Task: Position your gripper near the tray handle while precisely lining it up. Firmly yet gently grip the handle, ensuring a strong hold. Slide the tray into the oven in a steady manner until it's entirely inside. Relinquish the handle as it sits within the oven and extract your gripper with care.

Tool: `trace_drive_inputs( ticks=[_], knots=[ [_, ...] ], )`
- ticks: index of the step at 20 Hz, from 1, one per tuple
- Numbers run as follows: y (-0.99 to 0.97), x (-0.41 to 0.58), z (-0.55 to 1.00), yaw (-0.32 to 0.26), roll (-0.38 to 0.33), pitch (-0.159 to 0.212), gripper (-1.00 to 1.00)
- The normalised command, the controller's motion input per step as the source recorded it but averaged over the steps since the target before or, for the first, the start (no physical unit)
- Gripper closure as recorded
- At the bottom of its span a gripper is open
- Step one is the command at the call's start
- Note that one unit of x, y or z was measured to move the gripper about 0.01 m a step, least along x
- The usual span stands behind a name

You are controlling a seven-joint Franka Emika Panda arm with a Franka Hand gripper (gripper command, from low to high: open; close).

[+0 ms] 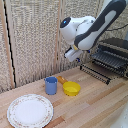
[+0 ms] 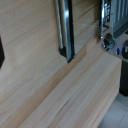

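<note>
My gripper [image 1: 70,55] hangs in the air above the table, to the exterior view's left of the oven [image 1: 114,54] and apart from it. The wire tray [image 1: 98,67] sticks out of the oven's front, with the tray handle [image 1: 91,73] along its front edge. The gripper is above and to the left of the handle and touches nothing. In the wrist view the handle [image 2: 64,30] shows as a dark bar over the wood, and the oven [image 2: 113,22] is at the picture's edge. One dark finger [image 2: 1,50] sits at that picture's border, nothing between the fingers; the jaws stand open.
A blue cup [image 1: 51,85] and a yellow pan [image 1: 71,89] with an orange handle [image 1: 61,79] stand on the wooden table [image 1: 95,102] in front of the gripper. A round white plate [image 1: 30,110] lies near the front left. A woven screen forms the back wall.
</note>
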Motion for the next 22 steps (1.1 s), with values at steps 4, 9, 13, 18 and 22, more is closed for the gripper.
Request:
trace_drive_inputs(
  ticks=[4, 9, 13, 18, 22],
  knots=[
    [-0.44, 0.141, -0.28, 0.099, -0.288, 0.034, -1.00],
    [-0.48, 0.126, -0.25, 0.099, -0.236, 0.045, -1.00],
    [-0.54, 0.081, -0.09, 0.100, -0.161, 0.064, -1.00],
    [-0.62, 0.121, 0.00, 0.098, -0.072, 0.062, -1.00],
    [-0.63, 0.146, 0.00, 0.058, -0.077, 0.033, -1.00]
  ],
)
